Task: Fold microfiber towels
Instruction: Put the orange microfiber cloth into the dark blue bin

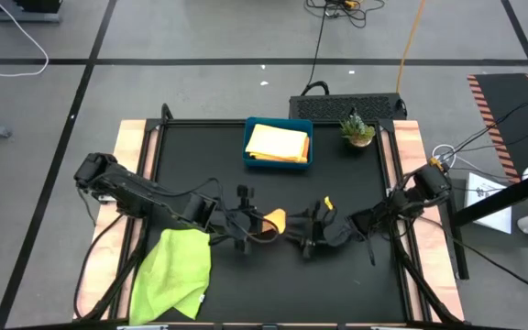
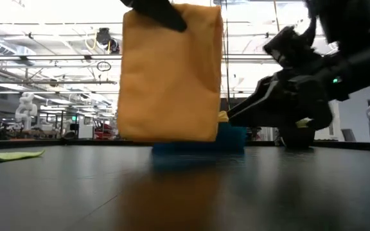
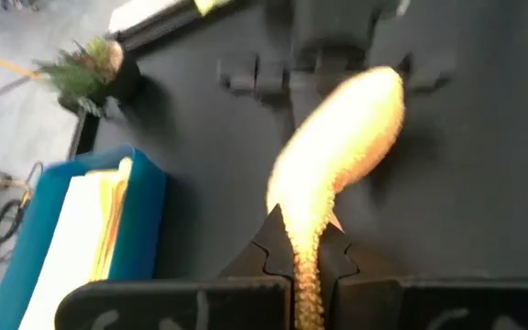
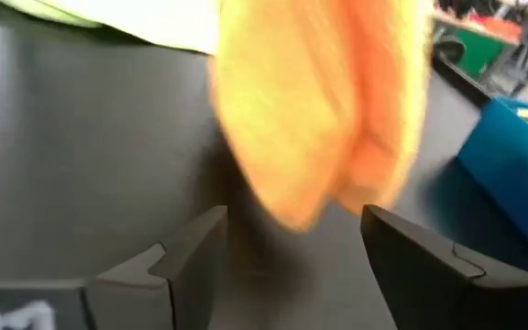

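An orange microfiber towel (image 2: pixel 169 74), folded, hangs over the middle of the black table with my left gripper (image 3: pixel 305 257) shut on it; the high view shows it as a small orange patch (image 1: pixel 274 220) beside that gripper (image 1: pixel 250 225). My right gripper (image 4: pixel 291 243) stands open just to the towel's right (image 1: pixel 304 234), fingers on either side of empty space, the towel hanging ahead of them. A lime green towel (image 1: pixel 172 270) lies rumpled at the near left. Yellow folded towels (image 1: pixel 278 142) lie in the blue tray (image 1: pixel 250 156). My left gripper pinches the folded orange towel at its top edge (image 2: pixel 162 11) between its two fingers, which show close together around the cloth (image 3: pixel 306 275). The fingers come from the table's left, slanting downward. The towel hangs flat below them in several layers, its lower edge (image 2: pixel 166 136) clear of the table.
The blue tray (image 2: pixel 233 138) stands at the table's far middle, behind the hanging towel. A small potted plant (image 1: pixel 357 130) sits at the far right. Wooden rails (image 1: pixel 134 147) run along the table's left and right sides. Bare black tabletop (image 1: pixel 337 284) lies toward the near right.
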Motion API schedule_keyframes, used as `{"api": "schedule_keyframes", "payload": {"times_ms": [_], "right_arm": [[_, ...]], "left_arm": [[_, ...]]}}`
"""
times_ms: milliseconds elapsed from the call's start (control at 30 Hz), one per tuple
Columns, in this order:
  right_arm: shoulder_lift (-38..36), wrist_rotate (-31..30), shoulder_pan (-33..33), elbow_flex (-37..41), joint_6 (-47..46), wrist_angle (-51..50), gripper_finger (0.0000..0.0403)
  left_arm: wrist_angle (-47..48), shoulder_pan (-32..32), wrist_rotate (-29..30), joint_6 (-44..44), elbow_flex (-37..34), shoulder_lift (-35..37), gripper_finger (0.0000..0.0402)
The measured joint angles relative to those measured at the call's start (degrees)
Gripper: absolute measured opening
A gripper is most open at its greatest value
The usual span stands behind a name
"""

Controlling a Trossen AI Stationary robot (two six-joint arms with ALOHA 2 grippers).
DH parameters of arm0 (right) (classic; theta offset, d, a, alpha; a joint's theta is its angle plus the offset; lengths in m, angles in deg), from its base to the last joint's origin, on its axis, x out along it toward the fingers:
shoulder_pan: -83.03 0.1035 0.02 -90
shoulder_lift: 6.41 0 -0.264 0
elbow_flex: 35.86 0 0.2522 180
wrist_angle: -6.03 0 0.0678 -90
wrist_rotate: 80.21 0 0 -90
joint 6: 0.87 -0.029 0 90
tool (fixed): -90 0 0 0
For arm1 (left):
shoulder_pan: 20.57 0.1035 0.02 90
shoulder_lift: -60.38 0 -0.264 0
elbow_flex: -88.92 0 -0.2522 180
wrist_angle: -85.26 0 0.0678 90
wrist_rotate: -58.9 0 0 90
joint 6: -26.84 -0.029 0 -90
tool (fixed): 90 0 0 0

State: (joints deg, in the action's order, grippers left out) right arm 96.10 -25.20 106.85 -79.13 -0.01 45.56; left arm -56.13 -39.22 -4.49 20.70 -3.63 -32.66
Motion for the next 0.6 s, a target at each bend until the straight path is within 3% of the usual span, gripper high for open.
{"api": "schedule_keyframes", "payload": {"times_ms": [233, 467, 600], "right_arm": [[0.01, 3.00, -4.79, 0.06, -0.27, 1.87, 0.0266], [0.01, 23.21, -8.84, 0.06, -3.78, 5.45, 0.0278], [0.01, 27.73, -10.06, 0.06, -4.56, 5.85, 0.0270]], "left_arm": [[-0.66, -0.03, -1.09, -1.14, 0.00, 0.49, 0.0001], [0.06, -0.03, -1.09, -1.51, 0.00, 0.42, 0.0001], [0.26, -0.01, -1.07, -1.56, 0.00, 0.42, 0.0001]]}}
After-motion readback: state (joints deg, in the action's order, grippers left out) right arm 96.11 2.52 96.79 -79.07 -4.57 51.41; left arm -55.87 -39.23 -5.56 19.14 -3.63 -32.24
